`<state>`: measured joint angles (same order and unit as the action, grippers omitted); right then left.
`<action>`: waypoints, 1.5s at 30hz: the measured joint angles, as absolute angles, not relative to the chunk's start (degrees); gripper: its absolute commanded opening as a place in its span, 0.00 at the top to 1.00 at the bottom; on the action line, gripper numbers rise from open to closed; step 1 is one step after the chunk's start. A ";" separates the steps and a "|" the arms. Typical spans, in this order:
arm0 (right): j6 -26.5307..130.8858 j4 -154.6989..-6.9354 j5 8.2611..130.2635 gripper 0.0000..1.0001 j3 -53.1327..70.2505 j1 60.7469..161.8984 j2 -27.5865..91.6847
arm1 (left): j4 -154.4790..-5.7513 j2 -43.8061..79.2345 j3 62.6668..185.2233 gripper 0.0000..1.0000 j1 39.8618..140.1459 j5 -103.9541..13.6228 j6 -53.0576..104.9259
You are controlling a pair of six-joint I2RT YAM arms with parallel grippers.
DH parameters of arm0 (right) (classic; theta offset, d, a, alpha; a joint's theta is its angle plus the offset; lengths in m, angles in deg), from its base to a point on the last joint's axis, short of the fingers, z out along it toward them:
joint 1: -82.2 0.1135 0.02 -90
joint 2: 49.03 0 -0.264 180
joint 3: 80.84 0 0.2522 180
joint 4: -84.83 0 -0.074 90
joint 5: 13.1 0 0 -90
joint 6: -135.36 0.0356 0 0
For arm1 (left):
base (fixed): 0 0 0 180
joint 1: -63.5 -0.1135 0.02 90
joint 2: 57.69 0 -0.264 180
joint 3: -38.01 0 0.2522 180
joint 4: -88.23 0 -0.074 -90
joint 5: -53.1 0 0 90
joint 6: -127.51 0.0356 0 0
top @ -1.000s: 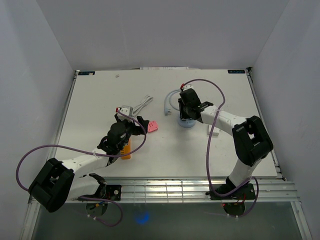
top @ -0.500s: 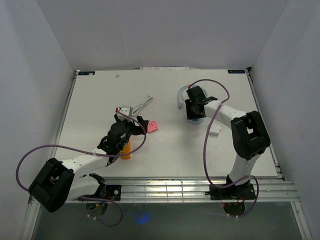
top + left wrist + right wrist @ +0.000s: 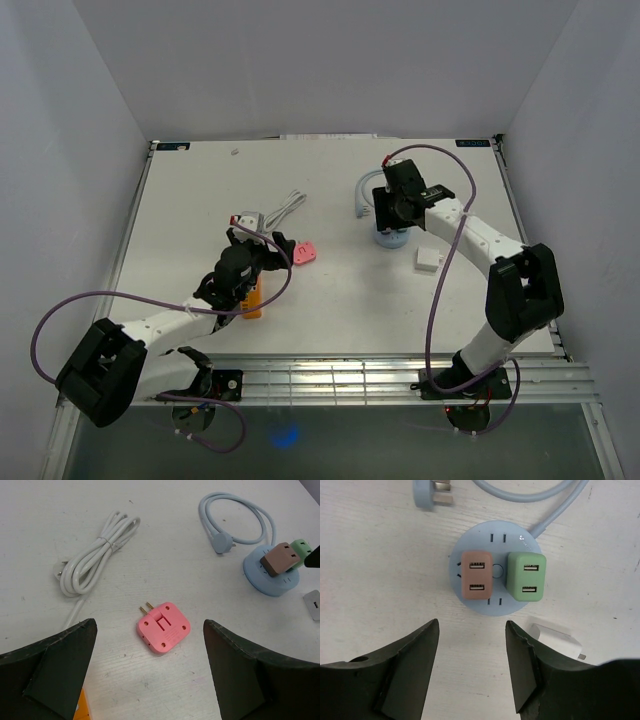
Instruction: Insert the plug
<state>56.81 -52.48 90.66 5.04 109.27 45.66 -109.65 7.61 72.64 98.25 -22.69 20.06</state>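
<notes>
Withdrawing right gripper (image 3: 472, 625): you've lifted it off the round hub (image 3: 495, 537), jaws newly parted and empty.
Left gripper (image 3: 150, 622): jaws wide apart over the loose pink plug (image 3: 163, 627).
Plugs: brown plug (image 3: 476, 574) and green plug (image 3: 526, 576) sit seated in the hub, so that insertion looks done.

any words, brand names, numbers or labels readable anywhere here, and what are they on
No text can be read in any view.
Far-left table label: too small to read.
Far-right table label: too small to read.
Tiny mark near the rim of the blue socket hub: too small to make out.
</notes>
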 measured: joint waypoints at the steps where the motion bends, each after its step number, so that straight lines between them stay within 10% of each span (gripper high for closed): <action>1: 56.74 -52.42 89.68 0.38 5.04 109.53 44.57 | -109.63 7.61 72.62 0.02 98.25 -22.42 20.04; 5: 56.46 -53.10 86.14 0.34 4.65 111.89 41.51 | -108.64 7.61 72.75 0.02 98.22 -19.45 18.57; 8: 56.72 -53.75 84.35 0.06 4.47 116.30 41.79 | -106.44 8.37 74.02 0.02 97.59 -16.98 16.50; 45: 61.46 -75.17 95.08 0.03 12.65 136.30 67.08 | -91.49 1.14 75.13 0.02 89.15 -8.39 -6.52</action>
<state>61.46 -75.17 95.08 12.65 136.30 67.08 -91.49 1.14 75.13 89.15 -8.39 -6.52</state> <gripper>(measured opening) 0.956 0.979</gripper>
